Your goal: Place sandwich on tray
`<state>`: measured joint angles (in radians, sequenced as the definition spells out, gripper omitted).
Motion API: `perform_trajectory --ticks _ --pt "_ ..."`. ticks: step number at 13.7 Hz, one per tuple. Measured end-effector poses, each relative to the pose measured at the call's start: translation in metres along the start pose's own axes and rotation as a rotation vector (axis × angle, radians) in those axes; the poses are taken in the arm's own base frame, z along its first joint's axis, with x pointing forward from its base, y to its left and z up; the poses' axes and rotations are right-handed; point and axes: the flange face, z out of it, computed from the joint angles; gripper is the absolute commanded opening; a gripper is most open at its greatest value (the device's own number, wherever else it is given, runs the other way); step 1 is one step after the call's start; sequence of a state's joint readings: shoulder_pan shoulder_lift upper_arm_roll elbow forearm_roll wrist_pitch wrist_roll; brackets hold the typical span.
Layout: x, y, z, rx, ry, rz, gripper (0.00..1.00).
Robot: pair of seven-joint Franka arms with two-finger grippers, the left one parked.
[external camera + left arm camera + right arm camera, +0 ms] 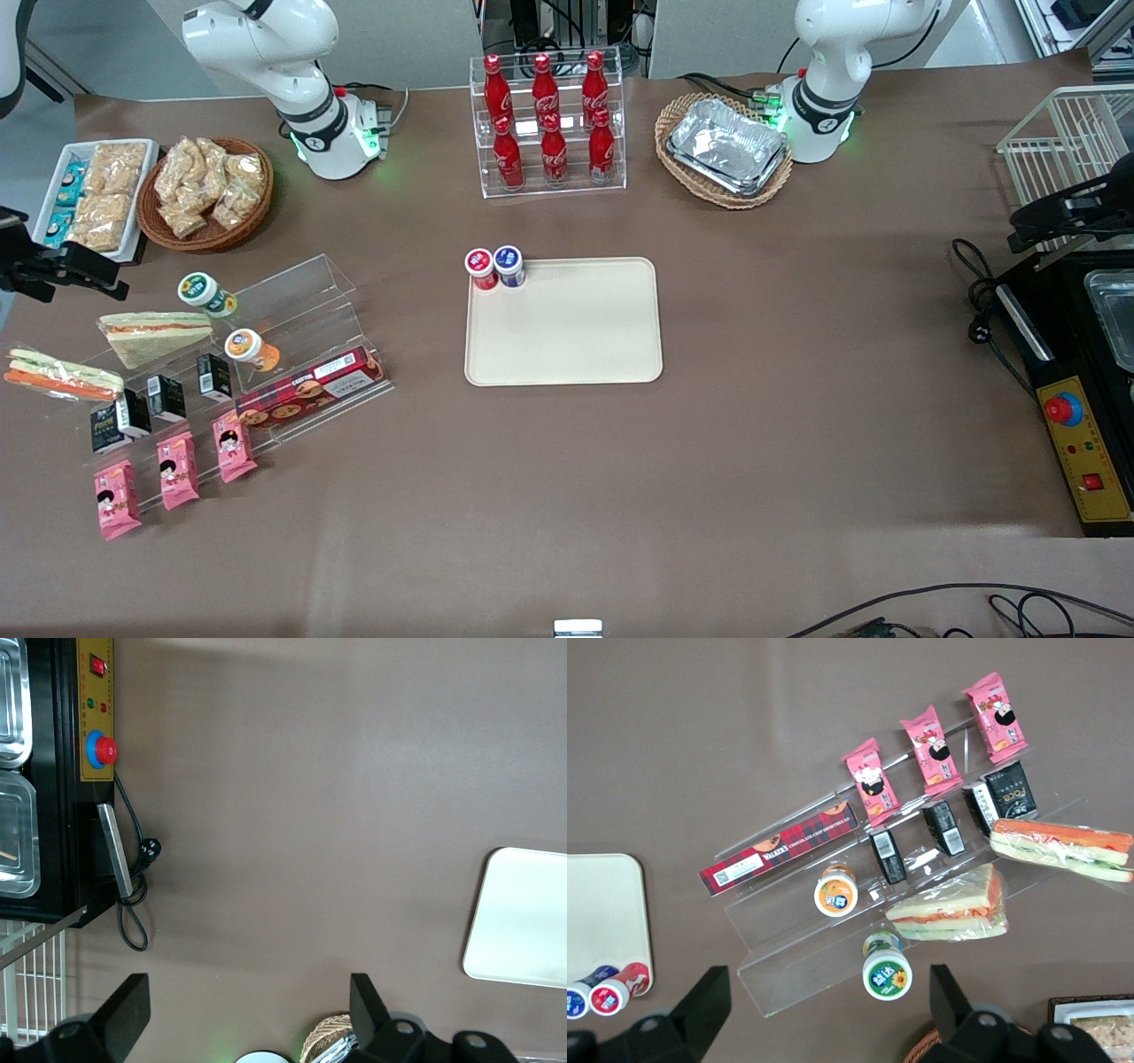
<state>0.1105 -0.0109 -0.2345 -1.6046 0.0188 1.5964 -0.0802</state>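
One clear-wrapped triangular sandwich (62, 376) lies at the table's working-arm edge. One flat cream tray (563, 322) – rounded corners – sits mid-table. The tool (58, 266) hangs open above that edge.

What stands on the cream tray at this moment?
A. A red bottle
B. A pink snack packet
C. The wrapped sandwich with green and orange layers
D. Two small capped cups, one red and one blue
D. Only the red-capped cup and the blue-capped cup stand on the tray, at one corner; the sandwich still lies by the acrylic rack, and the gripper hovers above that end of the table, open.
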Motion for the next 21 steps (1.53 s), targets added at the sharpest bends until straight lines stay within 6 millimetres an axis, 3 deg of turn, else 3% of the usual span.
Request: perform_trajectory --ticks 8,14,21 --pt "0.001 0.011 -0.001 0.000 0.009 0.024 1.00" --pt "-0.004 0.066 0.006 -0.002 -0.005 0.117 1.00" --pt "0.000 0.089 0.024 -0.005 -0.039 0.027 1.00"
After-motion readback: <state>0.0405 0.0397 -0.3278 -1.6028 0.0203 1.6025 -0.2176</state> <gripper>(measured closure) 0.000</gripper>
